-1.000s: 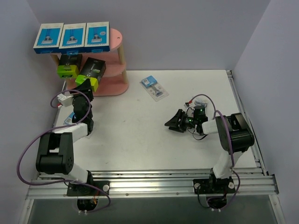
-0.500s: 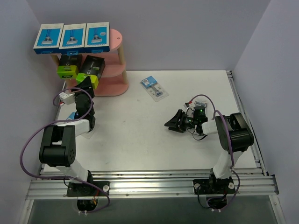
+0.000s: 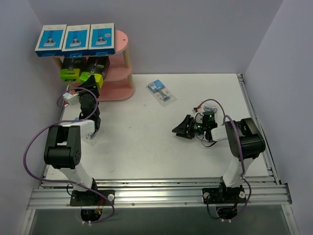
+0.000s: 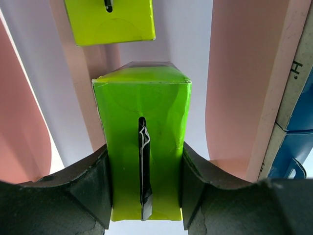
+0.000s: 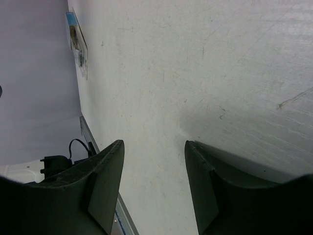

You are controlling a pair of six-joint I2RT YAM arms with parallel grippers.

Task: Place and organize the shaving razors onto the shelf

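The pink shelf (image 3: 120, 51) stands at the far left with three blue-and-white razor boxes (image 3: 76, 39) in a row on its top board. A black box with a lime-green end (image 3: 71, 70) sits on the middle board. Right beside it is a second such box (image 3: 95, 70), and my left gripper (image 3: 90, 82) is shut on its green end (image 4: 142, 147). In the left wrist view both fingers (image 4: 93, 181) press its sides. One clear blister pack (image 3: 161, 91) lies on the table. My right gripper (image 3: 182, 128) rests low over the table, open and holding nothing (image 5: 152, 147).
Another clear pack (image 3: 91, 138) lies on the table under the left arm's forearm. Loose cables (image 3: 208, 105) trail by the right wrist. Purple walls close in the left, back and right. A metal rail (image 3: 156, 188) runs along the near edge.
My left gripper has carried the black-and-green box back toward the shelf, bringing it level with the other box on the middle board. The right arm has stayed still.
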